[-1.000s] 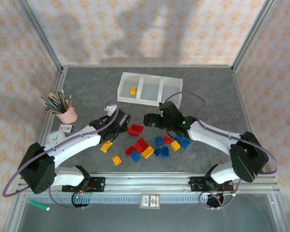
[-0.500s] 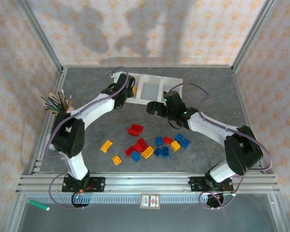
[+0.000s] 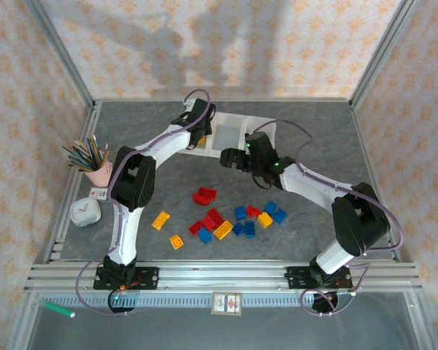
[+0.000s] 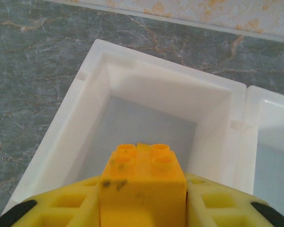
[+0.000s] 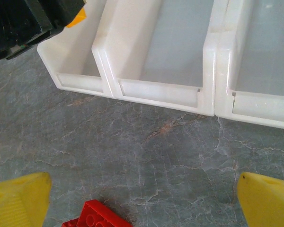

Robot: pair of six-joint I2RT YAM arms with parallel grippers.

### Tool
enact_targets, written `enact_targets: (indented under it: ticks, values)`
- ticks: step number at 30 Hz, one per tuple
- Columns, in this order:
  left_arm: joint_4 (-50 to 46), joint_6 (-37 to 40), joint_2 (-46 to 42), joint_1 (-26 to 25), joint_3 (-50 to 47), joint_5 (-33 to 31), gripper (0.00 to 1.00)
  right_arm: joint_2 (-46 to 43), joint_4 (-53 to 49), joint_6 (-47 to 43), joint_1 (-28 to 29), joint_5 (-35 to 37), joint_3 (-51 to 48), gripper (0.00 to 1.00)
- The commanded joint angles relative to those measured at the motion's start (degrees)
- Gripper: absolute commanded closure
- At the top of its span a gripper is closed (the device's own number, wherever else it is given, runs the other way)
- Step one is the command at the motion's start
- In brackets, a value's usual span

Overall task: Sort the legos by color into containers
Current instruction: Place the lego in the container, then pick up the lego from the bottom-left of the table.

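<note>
Left claw (image 4: 143, 210) is out over the tray (image 4: 91, 94), above its left-end compartment (image 4: 146, 125), w/ a yellow-orange brick (image 4: 143, 182) btwn the fingers (image 4: 61, 210), studs up. No gap shows on either side of the brick, so it reads as pinched, not dropped. Step in hand, prob.: letting this brick go into that compartment.

Right claw (image 5: 142, 201) is spread wide and empty, hanging over bare counter (image 5: 146, 142) just in front of the middle compartment (image 5: 180, 42). A red brick (image 5: 92, 217) lies at the bottom edge of its wrist view. Bar one yellow-orange brick already in the left-end compartment, the rest of the legos (image 3: 233, 219) (red, blue, yellow-orange) lie loose on the counter, well apart from the tray. Middle and right compartments look empty as far as shown, so most of the sort is left.

What could go wrong:
- Brick clings to one finger when the claw spreads, then falls late – onto the rim or the counter.
- Can't tell how far the brick is past the near wall, since it hides that wall. Released too short, it could hit the rim and bounce out, or hop the divider into the middle one, i.e. wrong colour.
- Tray looks light and unfixed; a low finger catching a wall would shove it.
- The two arms are close at the tray's front – a pull-back by the left could clip the right.
</note>
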Motion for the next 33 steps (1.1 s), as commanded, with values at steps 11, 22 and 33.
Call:
enact_targets:
  ticks: [11, 22, 33]
  values:
    - [-4.2, 1.41, -7.86, 0.66, -2.21, 3.96, 0.45, -1.34, -2.17, -3.31, -0.03, -1.79, 3.26, 0.0]
    - [-2.74, -4.28, -33.66, 0.41, -35.18, 6.13, 0.39, -3.78, -5.64, -4.11, 5.61, -4.02, -0.45, 0.0]
    - [-11.39, -16.0, -52.58, -4.41, -57.18, 1.53, 0.3, -7.59, -4.07, 0.3, 14.03, -2.01, -7.34, 0.0]
